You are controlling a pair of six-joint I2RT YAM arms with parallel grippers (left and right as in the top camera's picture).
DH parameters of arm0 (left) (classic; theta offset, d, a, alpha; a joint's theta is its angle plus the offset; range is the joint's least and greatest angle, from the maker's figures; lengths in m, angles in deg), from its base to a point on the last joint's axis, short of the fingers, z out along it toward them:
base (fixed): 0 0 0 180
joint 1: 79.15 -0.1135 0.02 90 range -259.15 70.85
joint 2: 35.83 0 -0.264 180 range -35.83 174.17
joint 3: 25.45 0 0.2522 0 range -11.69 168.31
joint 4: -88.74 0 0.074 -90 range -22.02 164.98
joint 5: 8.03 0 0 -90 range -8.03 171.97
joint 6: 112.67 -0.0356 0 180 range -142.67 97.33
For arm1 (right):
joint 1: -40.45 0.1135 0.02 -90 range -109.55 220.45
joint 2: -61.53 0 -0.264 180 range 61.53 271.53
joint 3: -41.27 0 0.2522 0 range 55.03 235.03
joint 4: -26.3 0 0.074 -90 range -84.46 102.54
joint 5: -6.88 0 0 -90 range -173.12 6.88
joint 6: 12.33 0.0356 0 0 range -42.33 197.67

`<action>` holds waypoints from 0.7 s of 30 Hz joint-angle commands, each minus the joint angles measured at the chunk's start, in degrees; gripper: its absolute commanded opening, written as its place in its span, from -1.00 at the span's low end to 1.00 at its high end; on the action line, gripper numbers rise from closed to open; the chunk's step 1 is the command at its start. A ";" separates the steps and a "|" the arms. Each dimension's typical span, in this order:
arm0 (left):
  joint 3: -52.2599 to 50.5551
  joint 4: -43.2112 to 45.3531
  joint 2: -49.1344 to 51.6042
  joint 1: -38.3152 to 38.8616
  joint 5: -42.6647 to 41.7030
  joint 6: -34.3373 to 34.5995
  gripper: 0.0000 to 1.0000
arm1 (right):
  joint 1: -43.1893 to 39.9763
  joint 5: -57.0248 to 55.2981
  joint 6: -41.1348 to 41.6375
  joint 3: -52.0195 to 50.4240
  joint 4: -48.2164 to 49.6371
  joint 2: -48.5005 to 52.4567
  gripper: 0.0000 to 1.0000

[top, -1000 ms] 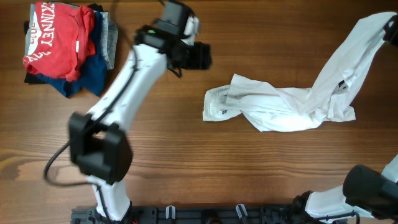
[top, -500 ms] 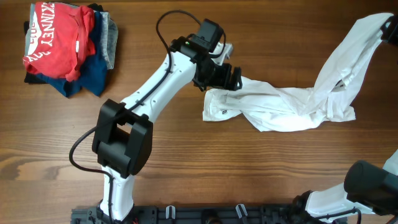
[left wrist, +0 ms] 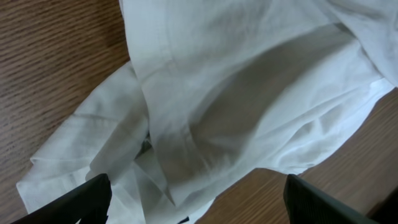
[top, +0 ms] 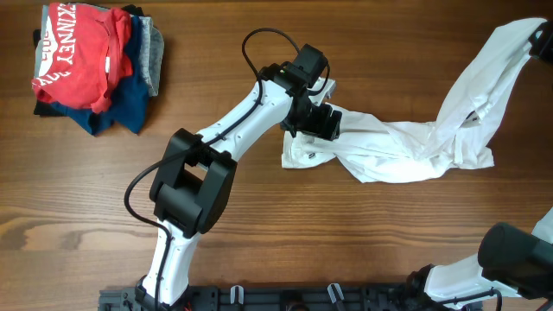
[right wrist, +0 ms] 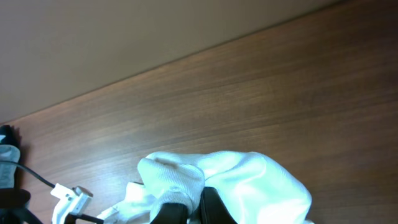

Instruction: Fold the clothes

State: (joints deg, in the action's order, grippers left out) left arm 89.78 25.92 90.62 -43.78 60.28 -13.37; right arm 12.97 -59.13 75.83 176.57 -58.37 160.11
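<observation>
The clothes, a white T-shirt [top: 389, 151], lie crumpled across the middle right of the wooden table [top: 259, 225]. One end rises to the far right corner, where my right gripper [top: 544, 39] holds it up. In the right wrist view that gripper [right wrist: 198, 208] is shut on a bunch of the white fabric [right wrist: 249, 180]. My left gripper [top: 321, 123] hovers over the shirt's left end. Seen from the left wrist, it [left wrist: 199, 196] stands open, its black fingertips [left wrist: 93, 193] wide apart over the folds of cloth [left wrist: 236, 93], with nothing gripped.
A pile of folded garments [top: 82, 52], red T-shirt on top of navy and grey, sits at the far left corner. The left arm's base [top: 164, 276] and the right arm's base [top: 510, 259] stand at the near edge.
My left arm has shifted a little right and toward the near edge, from beside to over the left end of the white T-shirt. The right gripper and the lifted fabric have not moved.
</observation>
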 commanded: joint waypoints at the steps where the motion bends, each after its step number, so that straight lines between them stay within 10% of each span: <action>1: -0.26 0.48 1.68 1.05 1.42 -3.17 0.76 | 0.31 1.36 -1.18 -0.04 -0.02 0.63 -0.91; 11: -0.26 0.70 4.39 1.27 2.01 -3.13 0.60 | 0.31 1.33 -1.16 -0.04 -0.11 0.66 -0.91; 21: -0.26 3.91 4.39 0.92 2.27 -2.19 -0.05 | 0.31 1.27 -1.22 -0.11 -0.33 0.66 -0.91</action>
State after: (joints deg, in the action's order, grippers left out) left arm 89.78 29.31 94.58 -42.73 62.22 -15.73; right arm 12.97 -59.13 75.83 176.57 -58.63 160.11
